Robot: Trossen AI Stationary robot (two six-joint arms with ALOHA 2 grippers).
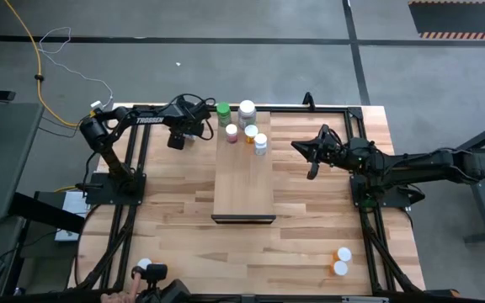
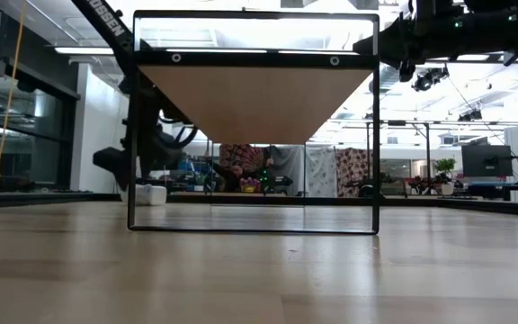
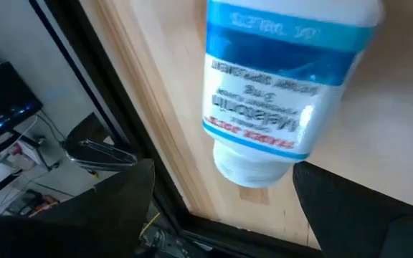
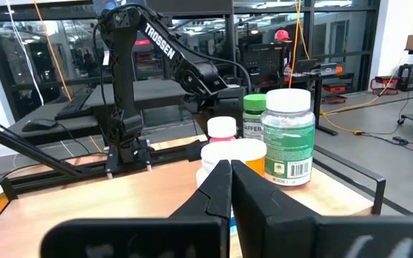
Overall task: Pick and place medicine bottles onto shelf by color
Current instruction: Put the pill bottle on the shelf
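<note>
The pale wood shelf (image 1: 242, 181) stands mid-table on a black frame (image 2: 254, 229). At its far end stand a green-capped bottle (image 1: 223, 110), a big white-capped one with a green label (image 4: 289, 136), a pink one (image 1: 231, 133), an orange one (image 1: 251, 133) and a small white one (image 1: 261, 143). My left gripper (image 1: 194, 128) is open just left of that group. In its wrist view a white bottle with a blue label (image 3: 285, 79) lies ahead, its cap end (image 3: 253, 168) between the spread fingers. My right gripper (image 4: 229, 179) is shut and hovers right of the shelf's bottles (image 1: 311, 158).
Two orange bottles (image 1: 342, 261) stand near the table's near right corner, and a white one (image 1: 144, 264) near the near left corner. A black frame rail (image 3: 120, 129) runs along the table's far edge beside the left gripper. The shelf's near half is bare wood.
</note>
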